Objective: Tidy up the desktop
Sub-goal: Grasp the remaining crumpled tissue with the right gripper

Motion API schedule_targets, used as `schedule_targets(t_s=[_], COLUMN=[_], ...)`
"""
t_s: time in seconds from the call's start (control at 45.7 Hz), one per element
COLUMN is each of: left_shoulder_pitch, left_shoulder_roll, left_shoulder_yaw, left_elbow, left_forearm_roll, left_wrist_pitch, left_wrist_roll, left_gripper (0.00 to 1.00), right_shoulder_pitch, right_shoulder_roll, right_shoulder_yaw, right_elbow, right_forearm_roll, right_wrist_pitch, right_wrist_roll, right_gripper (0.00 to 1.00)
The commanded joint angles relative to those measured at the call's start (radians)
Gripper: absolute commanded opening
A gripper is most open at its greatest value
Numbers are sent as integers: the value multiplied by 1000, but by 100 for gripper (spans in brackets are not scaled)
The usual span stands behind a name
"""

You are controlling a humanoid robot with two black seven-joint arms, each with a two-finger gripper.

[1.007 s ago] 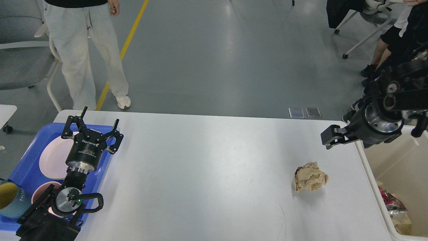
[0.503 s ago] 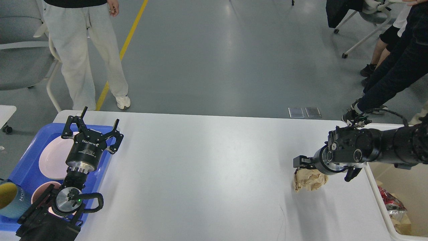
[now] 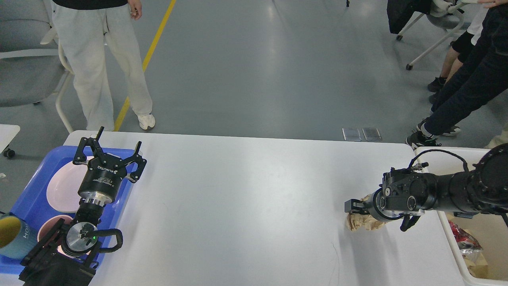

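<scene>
The desktop (image 3: 254, 198) fills the lower middle of the frame, white and mostly bare, its near edge cut off at the bottom. At its right side lies a crumpled ball of brown paper (image 3: 363, 223), partly hidden by the right gripper (image 3: 353, 207), which sits low over it and touches its top. That gripper is dark, and its fingers are apart, though I cannot tell whether they are closing on the paper. The right arm comes in from the right edge, crossing a cream bin (image 3: 446, 232) whose inside shows only a glimpse of red and brown rubbish. At lower left, the left gripper (image 3: 109, 153) hangs with its fingers spread wide above a blue tray (image 3: 27, 198). The tray holds a pale plate (image 3: 63, 190), a pink bowl (image 3: 47, 232) half covered by the arm, and a cup (image 3: 14, 236) cut off by the frame edge.
</scene>
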Motion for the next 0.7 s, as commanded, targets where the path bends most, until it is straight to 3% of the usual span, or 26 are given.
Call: schedule_targets(t_s=[0.0, 0.088, 0.109, 0.525, 0.678], left_shoulder_pitch=[0, 0, 0, 0, 0], left_shoulder_roll=[0, 0, 0, 0, 0], left_shoulder_yaw=[0, 0, 0, 0, 0], left_elbow=[0, 0, 0, 0, 0], left_forearm_roll=[0, 0, 0, 0, 0], left_wrist_pitch=[-1, -1, 0, 0, 0], left_wrist_roll=[0, 0, 0, 0, 2], left_gripper=[97, 97, 97, 97, 97], right_shoulder_pitch=[-17, -27, -29, -20, 32], right_shoulder_roll=[2, 2, 2, 14, -3], right_shoulder_yaw=[1, 1, 1, 1, -2], right_elbow=[-12, -9, -9, -3, 41], right_forearm_roll=[3, 3, 3, 7, 15], right_wrist_pitch=[-25, -51, -54, -71, -33], right_wrist_roll=[0, 0, 0, -8, -14], right_gripper=[39, 3, 0, 0, 0])
